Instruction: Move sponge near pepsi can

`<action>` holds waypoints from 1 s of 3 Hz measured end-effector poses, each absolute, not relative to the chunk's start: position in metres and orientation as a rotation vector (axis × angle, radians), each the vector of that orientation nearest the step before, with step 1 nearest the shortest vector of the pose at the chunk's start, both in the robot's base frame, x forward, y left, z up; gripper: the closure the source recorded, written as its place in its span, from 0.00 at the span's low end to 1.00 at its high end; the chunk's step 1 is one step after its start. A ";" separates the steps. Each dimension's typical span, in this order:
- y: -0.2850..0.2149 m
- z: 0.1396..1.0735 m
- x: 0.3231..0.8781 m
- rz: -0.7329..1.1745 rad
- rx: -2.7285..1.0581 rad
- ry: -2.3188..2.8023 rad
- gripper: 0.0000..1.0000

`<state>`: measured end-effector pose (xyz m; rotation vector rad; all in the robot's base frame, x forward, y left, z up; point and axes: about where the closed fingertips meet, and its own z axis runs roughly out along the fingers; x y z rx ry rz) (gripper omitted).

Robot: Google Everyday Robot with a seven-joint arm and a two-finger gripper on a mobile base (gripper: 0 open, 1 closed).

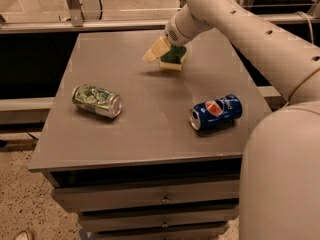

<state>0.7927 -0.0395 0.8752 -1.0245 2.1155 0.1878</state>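
White robot arm [235, 21] reaching over the far part of a grey table top [150, 129]. Its cream two-finger gripper [159, 50] is just left of a dark green-topped, pale yellow sponge [174, 59]. A blue Pepsi can [216, 112] lies on its side well apart, front right. A green and silver can [96, 100] lies at the left.

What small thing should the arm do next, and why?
Probably take hold of the sponge. The gripper is right at it, and the sponge sits far back on the table, well apart from the pepsi can.
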 end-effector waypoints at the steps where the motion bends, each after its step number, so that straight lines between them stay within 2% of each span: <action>1: -0.050 0.869 0.803 0.165 -0.927 2.170 0.00; 3: -0.058 0.873 0.814 0.049 -0.667 2.221 0.00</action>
